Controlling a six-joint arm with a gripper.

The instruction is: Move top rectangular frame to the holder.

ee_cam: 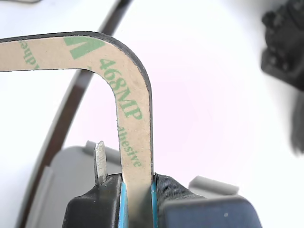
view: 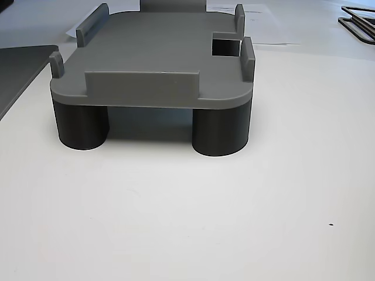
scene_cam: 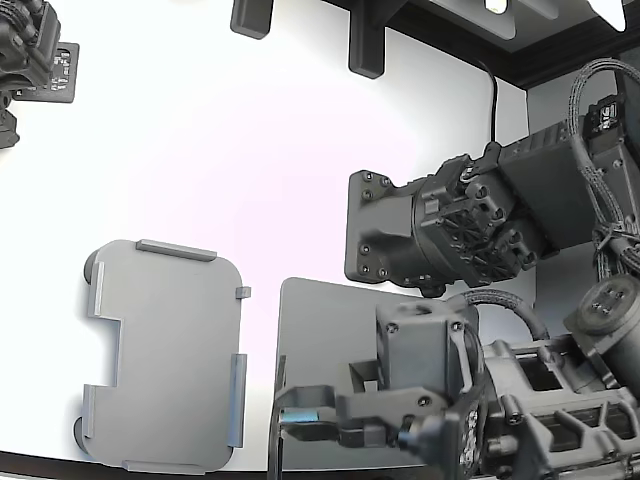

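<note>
Wrist view is showing the top rectangular frame (ee_cam: 134,124) being pinched by the closed gripper (ee_cam: 137,199) above the holder (scene_cam: 165,355), which is seen lying empty on the exterior view's left.

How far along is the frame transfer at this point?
Pickup looks done: the gripper is shut on the thin tan frame with green print, lifted off the table. The light grey plastic holder tray holds nothing. Left: carry it over, seat it, release.

Holder (scene_cam: 165,355) top bare, raised tabs (view: 142,79) rim its edges. Open white counter (scene_cam: 250,170) at its 12 and 1 o'clock. Dark mat (scene_cam: 320,330) just beside at 3 o'clock.
</note>
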